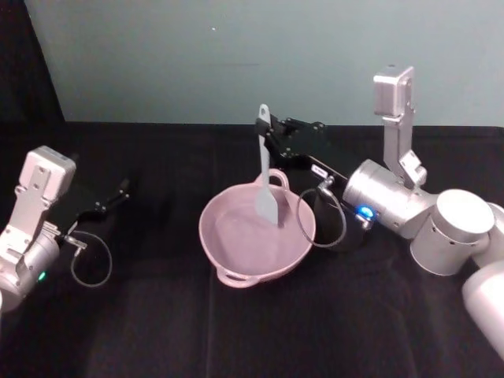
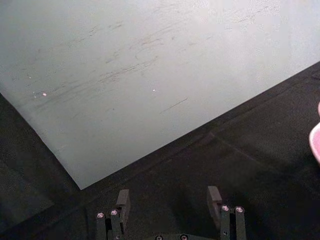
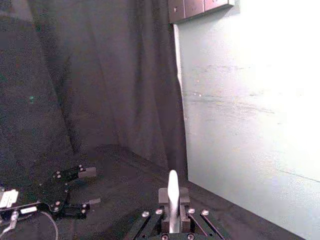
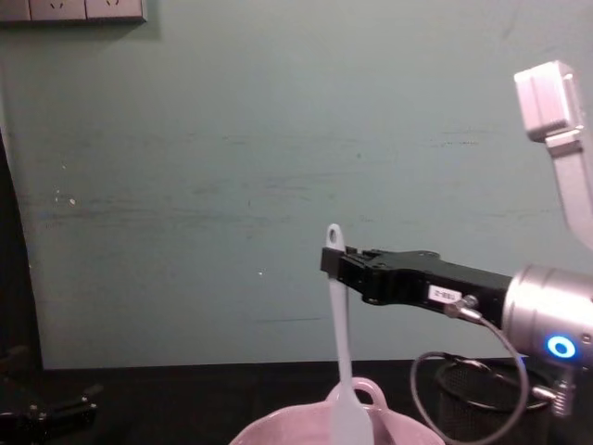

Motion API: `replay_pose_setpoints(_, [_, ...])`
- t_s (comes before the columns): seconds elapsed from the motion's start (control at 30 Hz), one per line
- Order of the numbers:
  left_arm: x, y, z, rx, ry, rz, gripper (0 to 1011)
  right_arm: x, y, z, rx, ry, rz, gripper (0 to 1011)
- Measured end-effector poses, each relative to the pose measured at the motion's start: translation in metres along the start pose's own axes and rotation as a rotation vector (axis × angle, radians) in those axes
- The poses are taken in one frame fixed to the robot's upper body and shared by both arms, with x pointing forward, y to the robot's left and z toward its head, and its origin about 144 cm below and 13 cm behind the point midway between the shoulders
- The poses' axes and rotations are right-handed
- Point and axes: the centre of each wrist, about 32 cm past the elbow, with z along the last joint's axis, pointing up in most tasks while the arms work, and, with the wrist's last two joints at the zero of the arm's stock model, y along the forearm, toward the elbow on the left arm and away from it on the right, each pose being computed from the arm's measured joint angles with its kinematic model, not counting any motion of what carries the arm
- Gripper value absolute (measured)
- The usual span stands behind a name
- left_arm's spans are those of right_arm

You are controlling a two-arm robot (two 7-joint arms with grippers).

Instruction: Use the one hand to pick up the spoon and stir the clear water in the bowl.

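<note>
The pink bowl (image 1: 256,236) sits at the middle of the black table, its loop handle (image 4: 371,394) showing at the far rim. My right gripper (image 1: 272,135) is shut on the upper handle of the white spoon (image 1: 265,169), which hangs upright with its flat blade down inside the bowl. From the chest view the same spoon (image 4: 339,343) drops from the right gripper (image 4: 335,262) into the bowl (image 4: 278,431). The spoon's handle tip (image 3: 173,192) stands between the right fingers. My left gripper (image 1: 122,189) rests open at the table's left, apart from the bowl; its fingers (image 2: 122,200) hold nothing.
A black wire-mesh cup (image 4: 482,394) stands right of the bowl, behind the right wrist and its cable loop (image 1: 323,216). A teal wall (image 1: 252,55) rises behind the table. Black cloth covers the table front (image 1: 252,331).
</note>
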Motion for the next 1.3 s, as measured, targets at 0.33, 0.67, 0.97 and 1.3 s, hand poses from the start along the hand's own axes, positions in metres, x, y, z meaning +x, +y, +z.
replay_pose_setpoints(0.33, [0.000,0.000,0.000,0.000,0.000,0.000,1011,-0.015,-0.020,0.000,0.000,0.000,0.013,118])
replay_pose_setpoints(0.67, [0.000,0.000,0.000,0.000,0.000,0.000,1011,-0.037,-0.016,-0.005,0.000,0.016,0.076,118])
replay_pose_setpoints(0.97, [0.000,0.000,0.000,0.000,0.000,0.000,1011,-0.045,0.005,-0.009,0.010,0.030,0.126,118])
replay_pose_setpoints(1.3, [0.000,0.000,0.000,0.000,0.000,0.000,1011,-0.037,0.032,-0.010,0.023,0.034,0.132,117])
